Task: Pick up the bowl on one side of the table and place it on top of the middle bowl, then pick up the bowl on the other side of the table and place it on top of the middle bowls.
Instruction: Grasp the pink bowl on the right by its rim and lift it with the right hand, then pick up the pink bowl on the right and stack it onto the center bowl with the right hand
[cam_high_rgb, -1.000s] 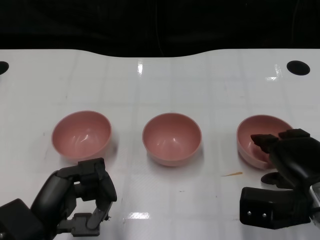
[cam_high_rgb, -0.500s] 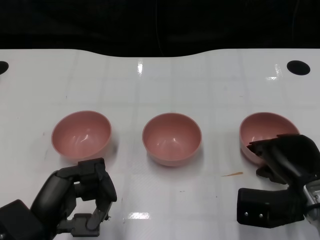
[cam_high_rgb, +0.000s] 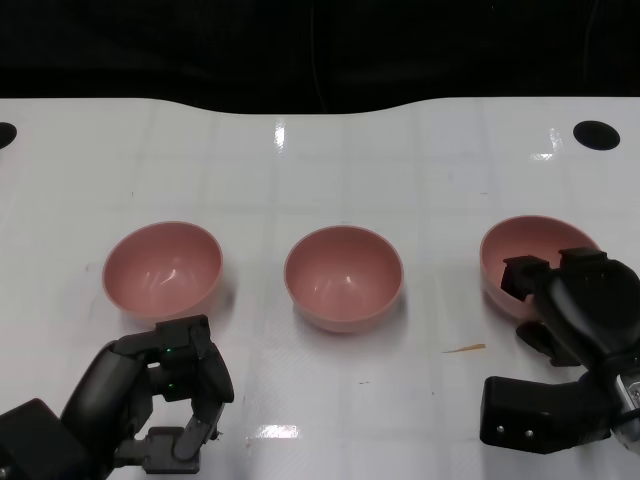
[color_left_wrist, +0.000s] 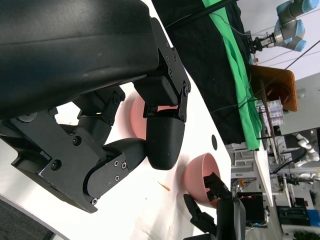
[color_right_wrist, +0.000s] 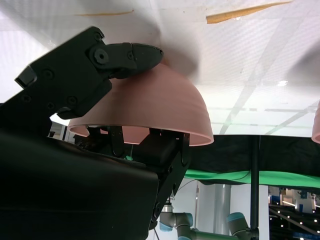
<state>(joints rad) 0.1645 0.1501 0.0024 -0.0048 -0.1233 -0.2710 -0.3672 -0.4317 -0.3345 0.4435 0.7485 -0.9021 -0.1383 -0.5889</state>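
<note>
The right hand sat at the near right of the white table, gripping the right bowl: some fingers hooked over the near rim into the bowl while another pressed against its outer wall, as the right wrist view showed. That bowl was tipped slightly toward the far side. The left hand hovered at the near left, just short of the left bowl, its fingers curled inward with nothing between them.

All three pink bowls stood in a row across the table, well apart from one another, the middle bowl upright in the centre. Each was empty.

A small tan sliver lay on the table between the middle and right bowls, nearer the robot. A dark round hole marked the far right corner. Beyond the table's far edge the background was black.
</note>
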